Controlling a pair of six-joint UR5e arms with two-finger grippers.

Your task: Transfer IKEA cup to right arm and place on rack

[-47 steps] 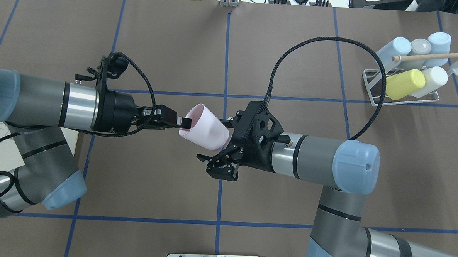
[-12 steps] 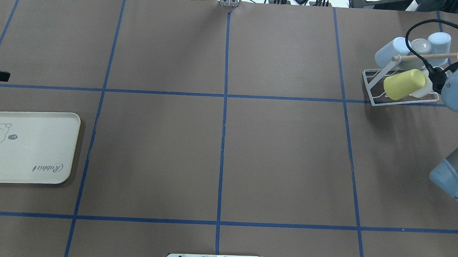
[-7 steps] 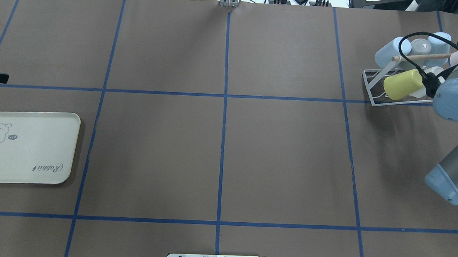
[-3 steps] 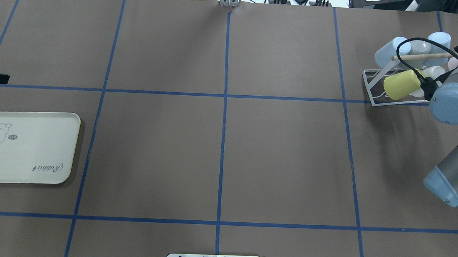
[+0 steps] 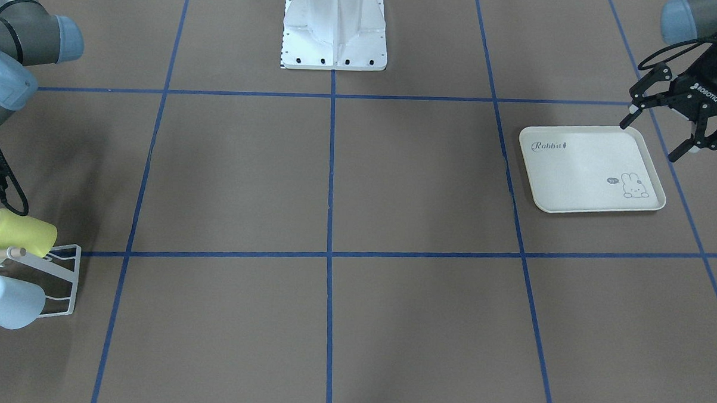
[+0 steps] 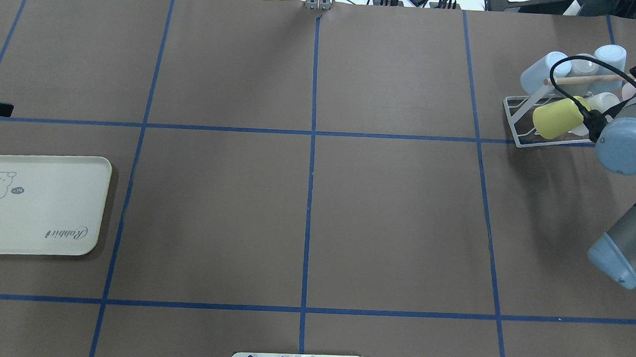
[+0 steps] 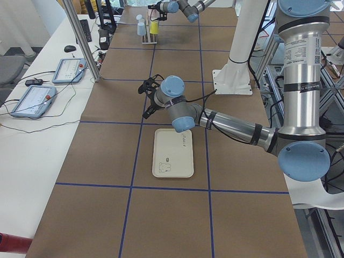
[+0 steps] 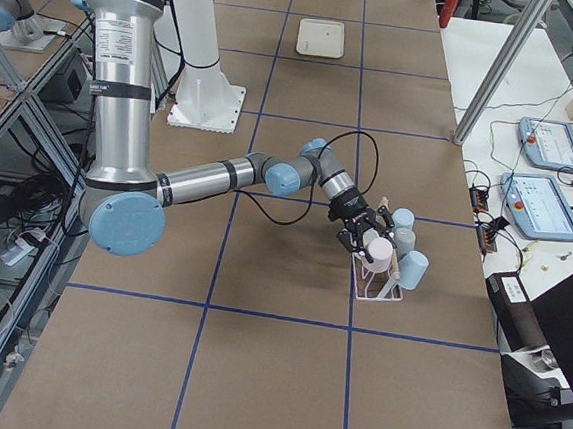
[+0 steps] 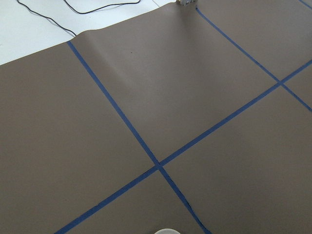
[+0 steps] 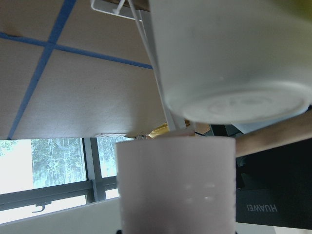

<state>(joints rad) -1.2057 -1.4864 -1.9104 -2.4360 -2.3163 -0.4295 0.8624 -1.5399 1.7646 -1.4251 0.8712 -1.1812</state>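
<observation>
The pink cup (image 8: 375, 247) is at the rack (image 6: 514, 109) in the table's (image 6: 306, 199) far right corner, up by the dowel (image 6: 580, 80). In the overhead view only a sliver of the cup shows past the right arm's wrist, near the dowel's outer end. The right gripper (image 8: 368, 240) is at the cup in the right-end view, and it is closed on the cup. The right wrist view has the cup's pink wall filling the lower middle, just under the round base of a white cup (image 10: 229, 58), with the dowel running off to the right from behind it. Whether the cup is threaded on the dowel cannot be told. A yellow cup (image 6: 557, 116) lies tilted at the rack's near side, and light blue cups (image 6: 537, 72) sit on the far side. Well away at the other end of the table, the left gripper (image 5: 649, 140) hangs over the corner of the rabbit tray (image 5: 580, 173) with its fingers spread wide and nothing between them.
</observation>
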